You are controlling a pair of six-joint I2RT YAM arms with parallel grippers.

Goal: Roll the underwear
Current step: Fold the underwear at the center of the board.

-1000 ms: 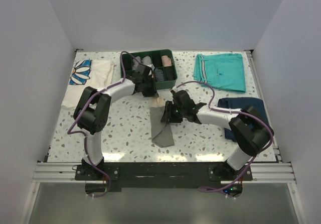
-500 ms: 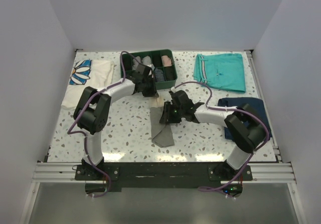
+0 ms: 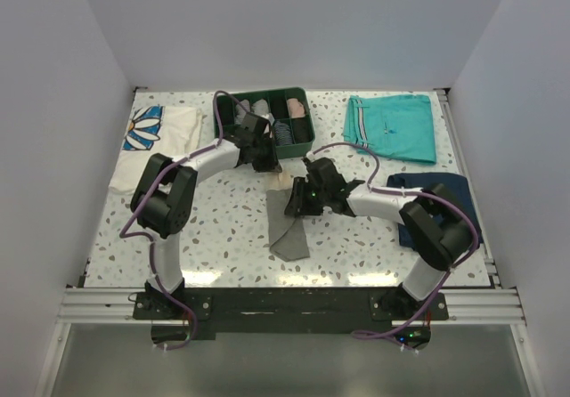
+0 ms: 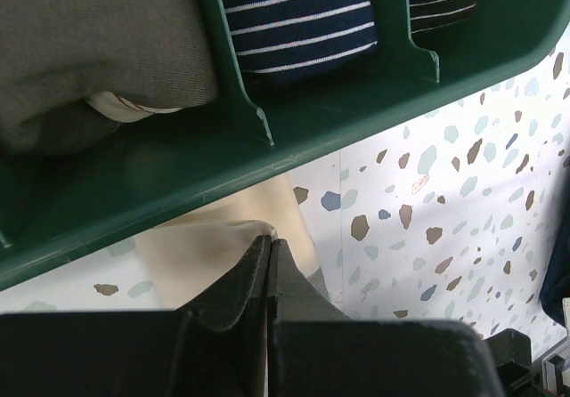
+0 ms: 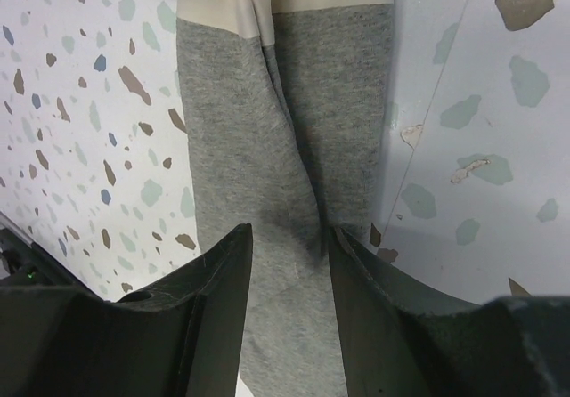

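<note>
Underwear point(image 3: 287, 230): narrow grey cloth strip, beige band at its 12 o'clock end, lying flat and unrolled, creased lengthwise, running 12 to 6 o'clock at top-view centre.

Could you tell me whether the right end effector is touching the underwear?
Touching: right wrist view shows the right end effector pressing into the puckered underwear.

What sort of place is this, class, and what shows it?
Probably a robotics lab cell for laundry practice: white booth walls, two arms on a metal rail, and a speckled table holding the underwear, teal shorts and a green tray of rolled clothes.
</note>
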